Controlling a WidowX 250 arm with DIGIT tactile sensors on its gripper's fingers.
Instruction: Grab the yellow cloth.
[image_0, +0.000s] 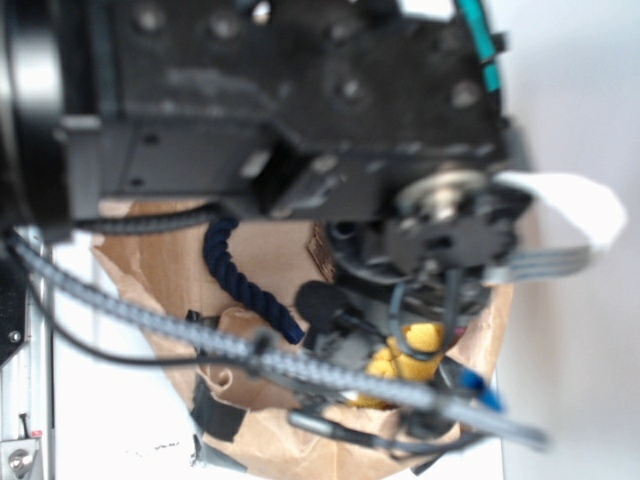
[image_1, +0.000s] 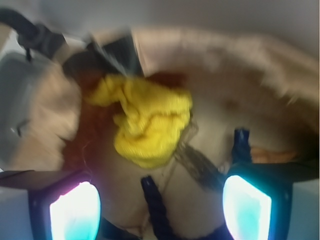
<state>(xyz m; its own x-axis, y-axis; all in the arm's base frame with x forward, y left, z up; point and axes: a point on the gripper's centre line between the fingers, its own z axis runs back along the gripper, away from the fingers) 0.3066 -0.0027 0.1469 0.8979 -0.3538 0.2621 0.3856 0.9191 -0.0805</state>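
My end effector (image_1: 160, 205) is spread wide and empty. A rope (image_1: 156, 207) lies near, between my fingers; closing low could snag it. Just beyond sits the cloth (image_1: 147, 122), off-centre in a brown bag (image_1: 240, 65) whose walls crowd left and far.

Bright, washed-out whites; both views blurred, glowing glare on the fingers (image_1: 75, 212)
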